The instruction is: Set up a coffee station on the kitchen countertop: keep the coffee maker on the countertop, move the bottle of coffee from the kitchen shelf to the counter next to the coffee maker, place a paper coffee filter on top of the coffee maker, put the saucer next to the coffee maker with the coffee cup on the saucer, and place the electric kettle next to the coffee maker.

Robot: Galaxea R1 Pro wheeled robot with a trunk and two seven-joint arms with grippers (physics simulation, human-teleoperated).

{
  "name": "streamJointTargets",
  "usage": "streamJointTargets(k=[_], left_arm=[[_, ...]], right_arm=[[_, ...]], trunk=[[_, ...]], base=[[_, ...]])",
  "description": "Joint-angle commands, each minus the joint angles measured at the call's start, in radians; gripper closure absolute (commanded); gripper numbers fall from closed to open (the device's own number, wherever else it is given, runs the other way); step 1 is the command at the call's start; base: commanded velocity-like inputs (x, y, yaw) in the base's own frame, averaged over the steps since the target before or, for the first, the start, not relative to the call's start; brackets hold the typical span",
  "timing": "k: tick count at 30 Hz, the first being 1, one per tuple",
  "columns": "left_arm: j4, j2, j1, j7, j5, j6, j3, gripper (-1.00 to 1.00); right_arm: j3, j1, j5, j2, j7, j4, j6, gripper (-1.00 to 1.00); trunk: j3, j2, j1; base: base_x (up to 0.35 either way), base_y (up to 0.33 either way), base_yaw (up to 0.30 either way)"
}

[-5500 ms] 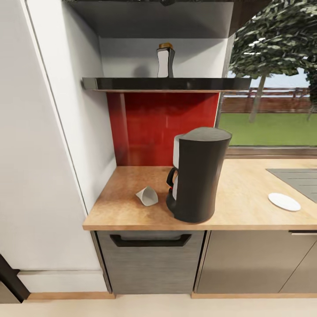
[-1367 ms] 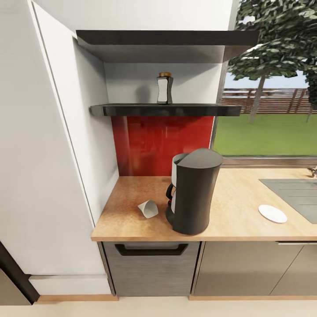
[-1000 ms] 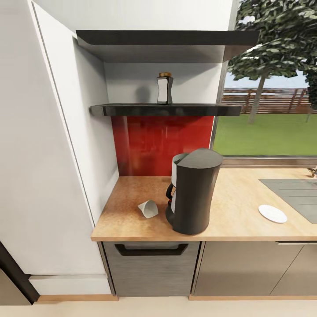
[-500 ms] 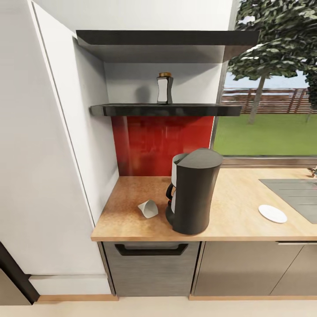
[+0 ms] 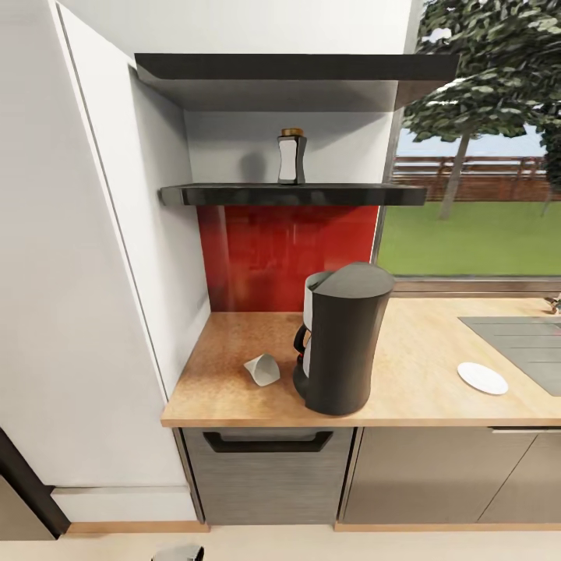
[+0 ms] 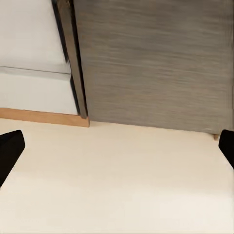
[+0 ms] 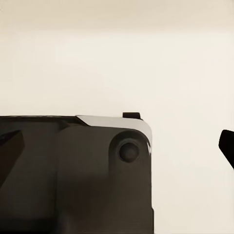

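The dark grey coffee maker (image 5: 343,347) stands upright on the wooden countertop (image 5: 226,393). A white paper coffee filter (image 5: 262,368) lies on its side just left of it. The bottle of coffee (image 5: 291,156), with a brown cap, stands on the black kitchen shelf (image 5: 234,193) above. A white saucer (image 5: 482,378) rests on the counter at the right. My left gripper (image 6: 117,151) is open, low down, facing a grey cabinet front (image 6: 156,58) and the floor. My right gripper (image 7: 117,146) is open over the pale floor, holding nothing.
A tall white cabinet wall (image 5: 86,296) borders the counter on the left. A grey inset panel (image 5: 522,339) lies in the counter at the far right. A drawer with a dark handle (image 5: 267,446) sits below the counter. A dark part of the robot's body (image 7: 73,180) lies under the right gripper.
Since 5.5 s ago the head view has shifted, showing more of the shelf unit. In the last half second a small grey piece has appeared at the bottom edge.
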Motion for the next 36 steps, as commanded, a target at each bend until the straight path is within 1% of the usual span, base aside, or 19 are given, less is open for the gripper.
streamJointTargets(k=[1, 8, 11, 13, 16, 20, 21, 22, 23, 24, 26, 27, 28, 29, 30, 31, 34, 35, 36], left_arm=[[-0.015, 0.001, -0.004, -0.002, 0.004, -0.003, -0.001, -1.00], [-0.043, 0.008, -0.006, -0.005, -0.029, -0.006, -0.004, -1.00], [-0.047, 0.009, -0.004, -0.006, -0.063, -0.008, -0.003, -1.00], [-0.048, 0.008, -0.004, -0.005, -0.097, -0.010, -0.003, -1.00], [-0.049, 0.006, -0.007, -0.006, -0.122, -0.011, -0.002, -1.00], [-0.072, 0.003, -0.014, -0.006, -0.133, -0.011, -0.004, -1.00], [-0.101, 0.002, -0.016, -0.006, -0.134, -0.010, -0.008, -1.00], [-0.191, 0.003, -0.024, -0.006, -0.134, -0.003, -0.015, -1.00], [-0.251, 0.003, -0.035, -0.006, -0.132, 0.002, -0.018, -1.00], [-0.295, 0.002, -0.048, -0.004, -0.130, 0.007, -0.020, -1.00], [-0.346, -0.003, -0.082, -0.002, -0.128, 0.022, -0.022, -1.00], [-0.372, -0.010, -0.125, -0.001, -0.126, 0.064, -0.023, -1.00], [-0.381, -0.015, -0.147, -0.001, -0.125, 0.093, -0.024, -1.00], [-0.395, -0.021, -0.181, 0.000, -0.125, 0.142, -0.024, -1.00], [-0.417, -0.035, -0.237, 0.000, -0.126, 0.223, -0.024, -1.00], [-0.429, -0.042, -0.296, 0.001, -0.129, 0.312, -0.024, -1.00], [-0.427, -0.045, -0.403, 0.006, -0.132, 0.469, -0.024, -1.00], [-0.425, -0.045, -0.419, 0.007, -0.132, 0.493, -0.024, -1.00], [-0.420, -0.044, -0.450, 0.007, -0.133, 0.536, -0.024, -1.00]], right_arm=[[0.000, 0.000, 0.000, 0.000, -0.001, -0.001, -0.002, -1.00], [-0.003, 0.000, -0.001, -0.004, -0.001, -0.003, -0.005, -1.00], [-0.005, 0.000, -0.002, -0.005, -0.002, -0.003, -0.005, -1.00], [-0.006, -0.001, -0.002, -0.006, -0.002, -0.005, -0.006, -1.00], [-0.006, -0.001, -0.002, -0.006, -0.001, -0.023, -0.006, -1.00], [-0.002, -0.001, -0.001, -0.004, 0.000, -0.073, -0.006, -1.00], [-0.002, -0.001, -0.001, -0.004, -0.001, -0.092, -0.006, -1.00], [-0.001, -0.001, 0.000, -0.004, -0.001, -0.111, -0.006, -1.00], [-0.001, -0.001, 0.001, -0.004, -0.001, -0.117, -0.007, -1.00], [0.000, -0.001, 0.001, -0.005, -0.001, -0.119, -0.010, -1.00], [0.000, -0.001, 0.001, -0.007, -0.001, -0.111, -0.018, -1.00], [0.000, -0.001, 0.002, -0.010, -0.002, -0.099, -0.024, -1.00], [0.000, -0.001, 0.002, -0.011, -0.002, -0.094, -0.027, -1.00], [0.000, -0.001, 0.002, -0.012, -0.002, -0.090, -0.029, -1.00], [0.000, -0.001, 0.002, -0.013, -0.002, -0.086, -0.031, -1.00], [0.000, -0.001, 0.002, -0.013, -0.002, -0.078, -0.031, -1.00], [0.000, -0.001, 0.002, -0.016, -0.002, -0.072, -0.032, -1.00], [0.000, -0.001, 0.002, -0.018, -0.002, -0.072, -0.032, -1.00], [0.000, -0.001, 0.002, -0.022, -0.001, -0.072, -0.032, -1.00]], trunk=[[-0.002, -0.002, 0.001], [-0.002, -0.002, 0.001], [-0.002, -0.002, 0.001], [-0.002, -0.002, 0.001], [-0.002, -0.002, 0.001], [-0.002, -0.002, 0.001], [-0.002, -0.002, 0.001], [-0.002, -0.002, 0.001], [-0.002, -0.002, 0.001], [-0.002, -0.002, 0.001], [-0.002, -0.002, 0.001], [-0.002, -0.002, 0.001], [-0.002, -0.002, 0.001], [-0.002, -0.002, 0.001], [-0.002, -0.002, 0.001], [-0.002, -0.002, 0.001], [-0.002, -0.002, 0.001], [-0.002, -0.002, 0.001], [-0.002, -0.002, 0.001]], base=[[0.000, 0.000, 0.000], [0.000, 0.000, 0.000], [-0.075, 0.000, 0.000], [-0.230, 0.000, 0.000], [-0.254, 0.000, 0.000], [-0.101, 0.000, 0.000], [-0.036, 0.000, 0.000], [-0.018, 0.000, 0.000], [-0.012, 0.000, 0.000], [-0.007, 0.000, 0.000], [-0.004, 0.000, 0.000], [-0.001, 0.000, 0.000], [0.000, 0.000, 0.000], [0.000, 0.000, 0.000], [0.000, 0.000, 0.000], [0.000, 0.000, 0.000], [0.000, 0.000, 0.000], [0.000, 0.000, 0.000], [0.000, 0.000, 0.000]])
